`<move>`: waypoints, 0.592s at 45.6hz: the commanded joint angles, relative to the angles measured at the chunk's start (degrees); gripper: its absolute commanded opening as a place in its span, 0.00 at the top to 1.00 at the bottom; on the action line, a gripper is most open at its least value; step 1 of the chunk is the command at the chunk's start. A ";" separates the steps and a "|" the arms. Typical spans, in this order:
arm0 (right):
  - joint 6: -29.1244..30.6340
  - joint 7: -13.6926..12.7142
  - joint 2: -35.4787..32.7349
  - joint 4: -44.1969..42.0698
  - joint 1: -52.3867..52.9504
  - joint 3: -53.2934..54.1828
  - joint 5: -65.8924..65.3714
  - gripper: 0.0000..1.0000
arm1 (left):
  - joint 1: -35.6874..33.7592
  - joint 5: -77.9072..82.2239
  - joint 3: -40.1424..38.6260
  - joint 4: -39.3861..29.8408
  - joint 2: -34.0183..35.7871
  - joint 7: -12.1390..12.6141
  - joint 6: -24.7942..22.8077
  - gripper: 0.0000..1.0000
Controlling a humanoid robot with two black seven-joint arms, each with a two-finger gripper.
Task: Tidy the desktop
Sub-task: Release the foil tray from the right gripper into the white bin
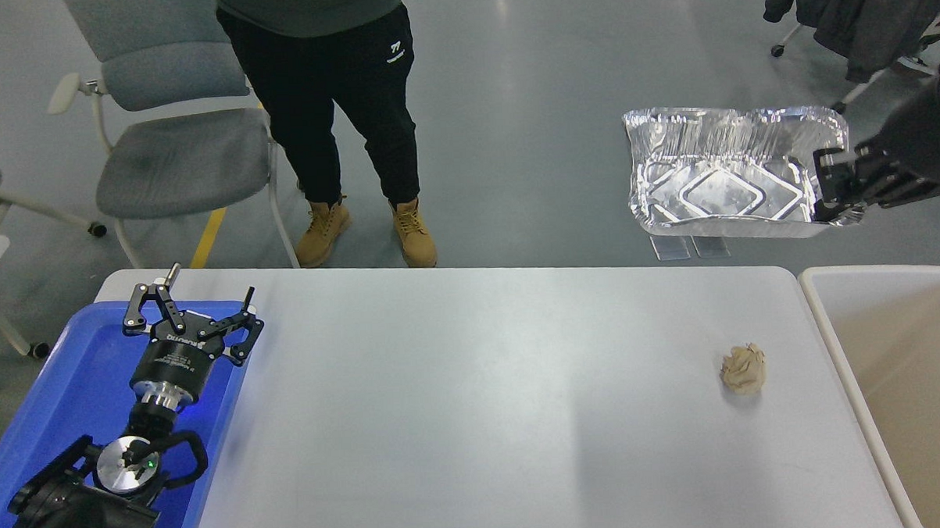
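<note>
The desktop point(475, 404) is a wide white-grey tabletop filling the lower half of the head view. A crumpled beige paper ball point(743, 368) lies on it near the right edge. My right gripper point(833, 196) is shut on the right rim of a silver foil tray point(721, 177), holding it in the air beyond the table's far right corner. My left gripper point(190, 309) is open and empty, hovering over the blue tray at the left.
A blue plastic tray point(68, 387) sits at the table's left end. A beige, white-rimmed bin point(912, 374) stands against the right end. A person point(339, 104) stands behind the far edge beside a grey chair point(169, 142).
</note>
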 commanded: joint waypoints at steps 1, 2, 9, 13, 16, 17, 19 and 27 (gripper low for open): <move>0.03 0.61 -3.13 -16.33 -10.80 0.90 0.28 1.00 | 0.00 -0.03 0.00 0.07 0.01 0.00 0.00 0.00; 0.03 0.70 -3.66 -18.00 -12.03 1.33 0.28 1.00 | 0.00 -0.03 0.00 -0.02 0.01 0.00 0.00 0.00; 0.03 0.70 -6.91 -29.07 -22.40 6.95 0.28 1.00 | 0.00 0.06 0.00 -0.02 0.01 0.00 0.00 0.00; 0.03 0.70 -7.00 -35.93 -29.08 11.08 0.28 1.00 | 0.00 -0.03 0.00 -0.02 0.01 0.00 0.00 0.00; 0.03 0.70 -6.83 -40.24 -34.18 14.42 0.28 1.00 | 0.00 -0.03 0.00 -0.02 0.01 0.00 0.00 0.00; 0.03 0.70 -6.91 -41.47 -35.76 15.48 0.28 1.00 | 0.00 -0.03 0.00 -0.02 0.01 0.00 0.00 0.00; 0.03 0.70 -6.91 -43.67 -38.84 17.50 0.28 1.00 | 0.00 -0.03 0.00 -0.02 0.01 0.00 0.00 0.00; -2.95 0.70 -6.21 -48.69 -49.12 23.92 0.28 1.00 | 0.00 -0.03 0.00 -0.02 0.01 0.00 0.00 0.00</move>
